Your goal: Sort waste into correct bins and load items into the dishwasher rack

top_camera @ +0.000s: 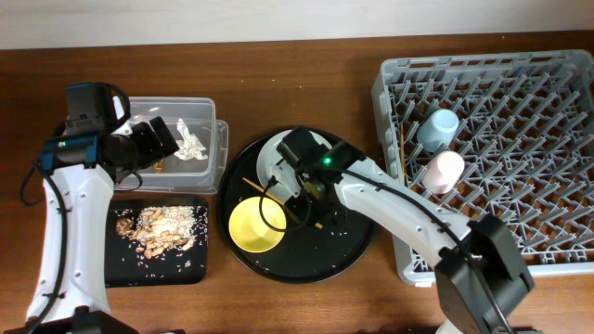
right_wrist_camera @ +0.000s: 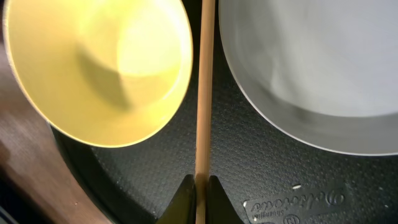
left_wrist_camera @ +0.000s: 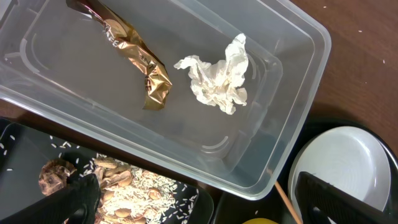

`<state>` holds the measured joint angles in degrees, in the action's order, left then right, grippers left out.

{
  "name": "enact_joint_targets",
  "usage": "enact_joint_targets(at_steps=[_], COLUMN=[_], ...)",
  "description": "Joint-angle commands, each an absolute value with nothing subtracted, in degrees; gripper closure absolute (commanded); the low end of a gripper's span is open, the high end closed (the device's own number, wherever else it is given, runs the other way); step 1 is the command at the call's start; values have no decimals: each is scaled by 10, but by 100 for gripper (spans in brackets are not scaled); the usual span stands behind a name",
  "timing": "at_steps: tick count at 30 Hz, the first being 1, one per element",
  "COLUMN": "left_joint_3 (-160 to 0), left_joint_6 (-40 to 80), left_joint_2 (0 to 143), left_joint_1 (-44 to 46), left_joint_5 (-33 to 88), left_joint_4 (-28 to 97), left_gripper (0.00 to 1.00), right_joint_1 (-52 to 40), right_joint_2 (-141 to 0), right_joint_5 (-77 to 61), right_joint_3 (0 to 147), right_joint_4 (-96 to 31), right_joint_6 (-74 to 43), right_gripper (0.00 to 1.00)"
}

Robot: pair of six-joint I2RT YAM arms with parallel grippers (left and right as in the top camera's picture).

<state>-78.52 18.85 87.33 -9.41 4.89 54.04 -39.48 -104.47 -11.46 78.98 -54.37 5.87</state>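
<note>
My right gripper (right_wrist_camera: 199, 198) is shut on a thin wooden chopstick (right_wrist_camera: 204, 93) that it holds above the round black tray (right_wrist_camera: 124, 174), between the yellow bowl (right_wrist_camera: 99, 68) and the pale plate (right_wrist_camera: 311, 68). From overhead, this gripper (top_camera: 311, 190) sits over the tray's middle. My left gripper (left_wrist_camera: 205, 202) hangs open and empty over the near edge of the clear tub (left_wrist_camera: 292, 93). The tub holds a crumpled white tissue (left_wrist_camera: 217, 78) and a brown-gold wrapper (left_wrist_camera: 140, 59). Food scraps with rice (top_camera: 156, 229) lie in the shallow black tray (top_camera: 121, 269). A blue cup (top_camera: 438, 128) and a pink cup (top_camera: 444, 172) stand in the grey rack (top_camera: 520, 213).
The round black tray (top_camera: 348, 246) lies between the bins on the left and the rack on the right. Bare wooden table (top_camera: 306, 83) stretches behind it. The rack's lattice floor to the right of the cups holds nothing.
</note>
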Motion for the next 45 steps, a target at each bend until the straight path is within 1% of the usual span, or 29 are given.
enact_joint_targets(at_steps=[1,6,16,17,18,20,21,24,28,32,35,40,45], left_joint_3=[-786,-786,-786,-786,-786,-786,-786,-786,-786,-786,-786,-786,-786], left_joint_6=[183,183,183,183,183,183,183,183,183,183,183,183,183], left_joint_2=[867,867,867,867,867,867,867,867,867,867,867,867,867], left_joint_1=[-95,-95,-95,-95,-95,-95,-95,-95,-95,-95,-95,-95,-95], left_joint_5=[45,45,44,44,44,45,45,45,44,45,45,45,44], left_joint_4=[541,541,541,541,541,541,541,541,541,541,541,541,541], left_gripper=[0,1,1,0,0,0,1,0,1,0,0,0,0], right_joint_1=[-397,-397,-397,-397,-397,-397,-398,-398,-398,-400,-408,-432,-470], right_joint_2=[-1033,-1032,-1032,-1032,-1034,-1038,-1041,-1059,-1071,-1074,-1074,-1074,-1074], right_joint_5=[-102,-38,-40,-40,-40,-40,-41,-44,-45,-48,-57,-91,-53], right_joint_3=[799,800,799,799,799,799,797,784,772,756,743,728,713], right_joint_4=[-558,-540,-536,-533,-529,-531,-533,-519,-484,-484,-484,-477,-477], right_joint_6=[53,12,10,2,-22,-67,-91,-177,-193,-222,-222,-234,-299], right_gripper=[96,96,96,94,85,83,76,67,65,71,72,72,71])
